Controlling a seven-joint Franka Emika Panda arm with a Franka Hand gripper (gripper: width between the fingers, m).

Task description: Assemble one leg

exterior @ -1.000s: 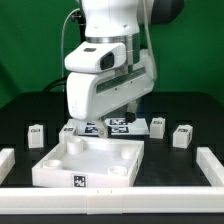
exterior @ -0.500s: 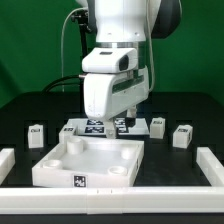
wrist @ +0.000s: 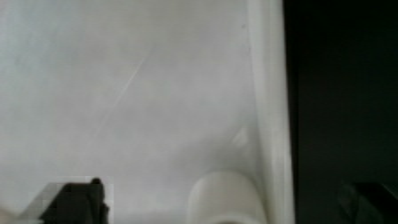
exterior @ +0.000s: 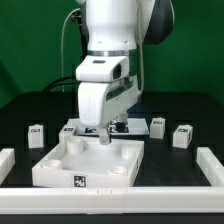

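Note:
Four small white legs with tags stand on the black table: two (exterior: 37, 133) at the exterior view's left, two (exterior: 158, 126) (exterior: 183, 135) at its right. The large white square panel (exterior: 60, 165) lies in the middle front. My gripper (exterior: 105, 136) hangs low over the panel's back edge, near the middle. In the wrist view my gripper (wrist: 228, 205) is open and holds nothing. One dark fingertip (wrist: 71, 203) is over the white panel surface (wrist: 143, 90). A round corner socket (wrist: 222, 198) lies between the jaws. The other finger is barely visible against the black table.
The marker board (exterior: 125, 127) lies just behind the panel, partly hidden by my arm. A low white rail runs along the front (exterior: 110, 202), with ends at the exterior view's left (exterior: 6, 160) and right (exterior: 210, 165).
The arm has shifted a little to the exterior view's right and back, turned, and lowered, so the gripper now sits just above the panel's back edge.

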